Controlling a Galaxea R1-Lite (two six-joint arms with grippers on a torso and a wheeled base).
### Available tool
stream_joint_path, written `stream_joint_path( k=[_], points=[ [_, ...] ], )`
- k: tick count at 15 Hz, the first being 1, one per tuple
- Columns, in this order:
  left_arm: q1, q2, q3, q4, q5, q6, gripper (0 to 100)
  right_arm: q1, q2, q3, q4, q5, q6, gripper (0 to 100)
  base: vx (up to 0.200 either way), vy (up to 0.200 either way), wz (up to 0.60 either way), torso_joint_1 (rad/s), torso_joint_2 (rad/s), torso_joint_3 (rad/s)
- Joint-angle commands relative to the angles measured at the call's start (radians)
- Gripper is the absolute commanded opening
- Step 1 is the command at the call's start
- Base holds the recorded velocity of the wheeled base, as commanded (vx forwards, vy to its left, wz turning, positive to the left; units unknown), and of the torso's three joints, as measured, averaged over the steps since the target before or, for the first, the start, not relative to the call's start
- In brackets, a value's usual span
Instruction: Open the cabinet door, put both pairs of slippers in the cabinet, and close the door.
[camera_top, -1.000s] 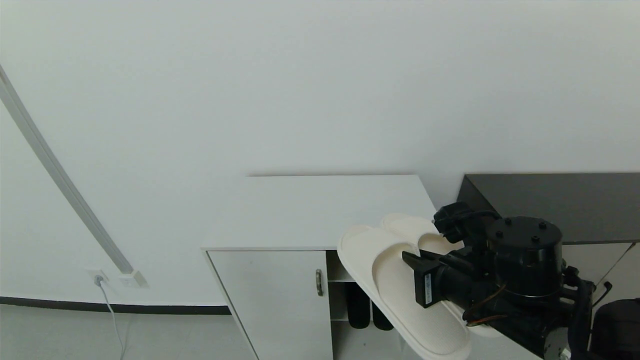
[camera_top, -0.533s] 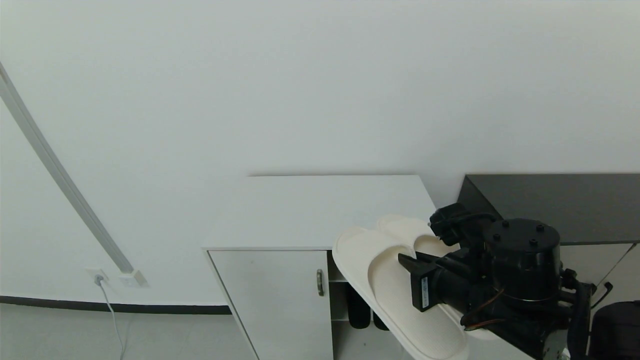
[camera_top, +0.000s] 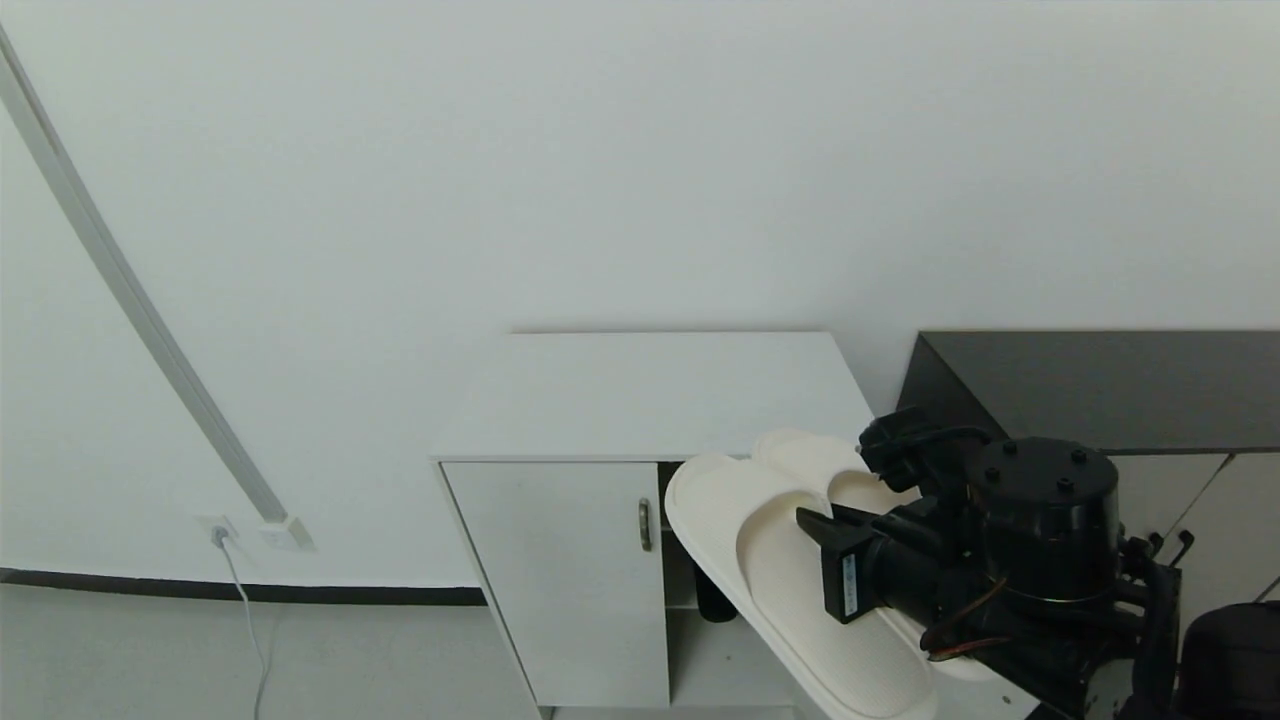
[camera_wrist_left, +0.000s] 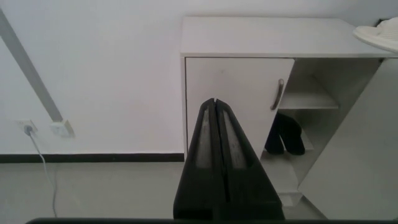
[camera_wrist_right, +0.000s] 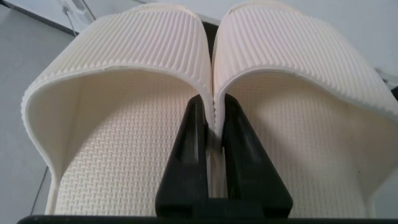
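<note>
2 cream slippers (camera_wrist_right: 118, 118) pinched by inner edges in the right gripper (camera_wrist_right: 211, 106); left gripper (camera_wrist_left: 214, 106) clenched.

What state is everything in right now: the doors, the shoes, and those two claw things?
Left cabinet door: shut.
Right cabinet door: swung open.
Black slippers: standing inside the cabinet.
White slippers: held side by side, not yet in the cabinet.
Right gripper: shut on the white slippers' inner edges.
Left gripper: shut, holding nothing.
</note>
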Motion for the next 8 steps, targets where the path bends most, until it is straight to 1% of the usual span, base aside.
stream_joint_path(
  k=[1, 8],
  points=[
    [0.000, 0.001, 0.000, 0.000, 0.000, -0.001, 0, 0.000, 0.000, 0.002, -0.003, 0.000, 0.000, 0, 0.000, 0.000, 0.00, 0.000, 0.00, 0.000],
    [0.000, 0.001, 0.000, 0.000, 0.000, -0.001, 0, -0.005, 0.003, 0.019, -0.009, 0.000, -0.022, 0, 0.000, 0.000, 0.00, 0.000, 0.00, 0.000]
  ],
)
